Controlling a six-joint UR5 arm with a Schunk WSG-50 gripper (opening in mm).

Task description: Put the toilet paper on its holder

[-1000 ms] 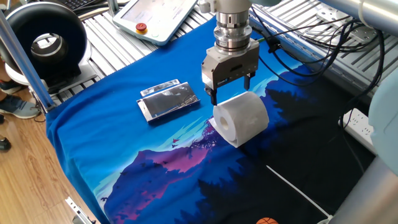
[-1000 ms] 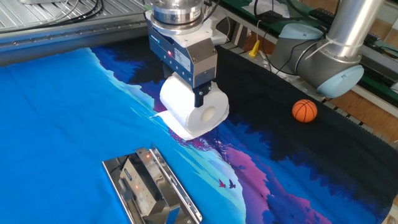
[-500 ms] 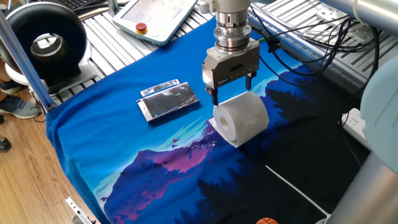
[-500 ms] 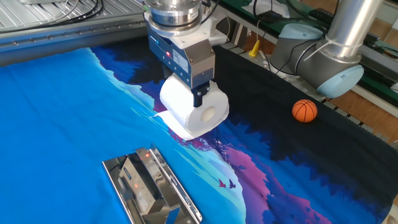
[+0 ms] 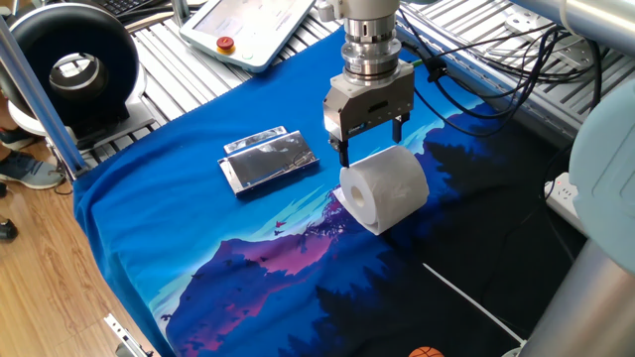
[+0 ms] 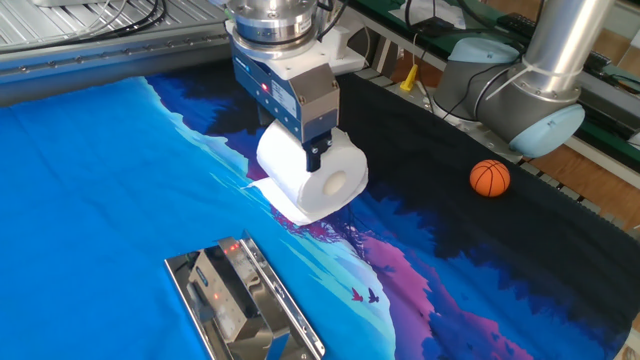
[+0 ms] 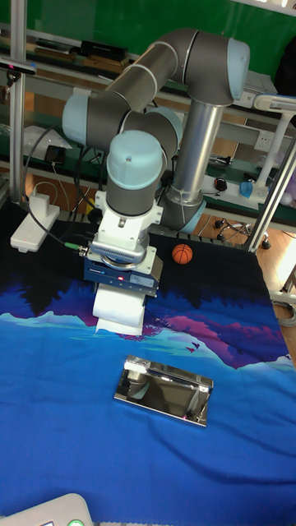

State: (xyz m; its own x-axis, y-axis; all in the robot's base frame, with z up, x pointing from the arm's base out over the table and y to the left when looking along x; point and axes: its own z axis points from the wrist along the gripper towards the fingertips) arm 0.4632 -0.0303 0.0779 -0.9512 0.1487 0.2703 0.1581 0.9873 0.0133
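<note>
**Risk findings: roll not yet secured**

The fat white roll of embossed toilet paper [image 5: 385, 190] lies on its side on the blue printed cloth of the counter [image 5: 149, 248]. The two-finger gripper [image 5: 372, 142] stands directly above, fingers spread across the roll; whether they touch it cannot be told. The flat chrome holder [image 5: 268, 160] lies apart at nine o'clock.

Likely hazards:
- Soft tissue may crush or slip under a shallow pinch.
- The loose sheet [image 6: 275, 195] under the roll may drag or unwind.
- The holder lies flat, so seating the roll could push it along.
</note>
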